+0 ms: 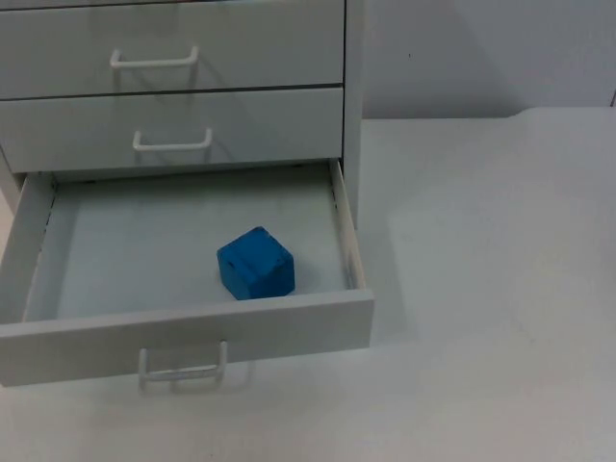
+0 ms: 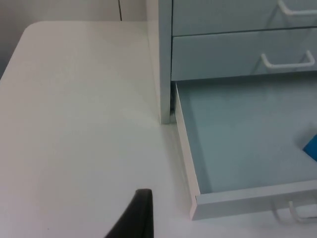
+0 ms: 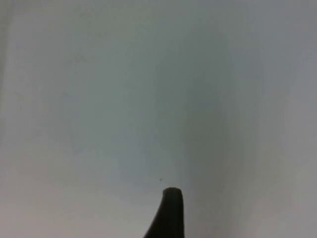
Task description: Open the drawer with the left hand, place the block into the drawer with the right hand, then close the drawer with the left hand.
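Bottom drawer (image 1: 183, 332) of the white cabinet (image 1: 352, 115) stands pulled out toward the lower left of the top view. One blue block (image 1: 255, 263) lies on the drawer floor, right of centre and near the front panel, apart from the right side wall. A blue corner of the block (image 2: 312, 147) also shows in the left wrist view, inside the same drawer.

Count in the top view: three drawer fronts, three white loop handles. Upper closed drawer handle (image 1: 154, 60) at upper left; middle closed drawer handle (image 1: 172, 142) just below it; open drawer handle (image 1: 183, 368) at the lower edge of the front panel. Two drawers shut, one open.

White table top (image 1: 481, 289) takes the right half of the top view; grey partition wall (image 1: 481, 48) runs behind it at upper right. Nothing lies over the open drawer or across its front.

The left wrist view gives the cabinet's other side: its left corner post, the open drawer's left side wall and front corner (image 2: 195, 198), and the table beside them. Left gripper (image 2: 141, 213) is over bare table just beside that drawer corner, not touching it; one black fingertip is seen, so I cannot tell how its jaws stand.

Right gripper (image 3: 171, 210) is over a plain pale surface; one black fingertip seen, jaw state cannot be told.
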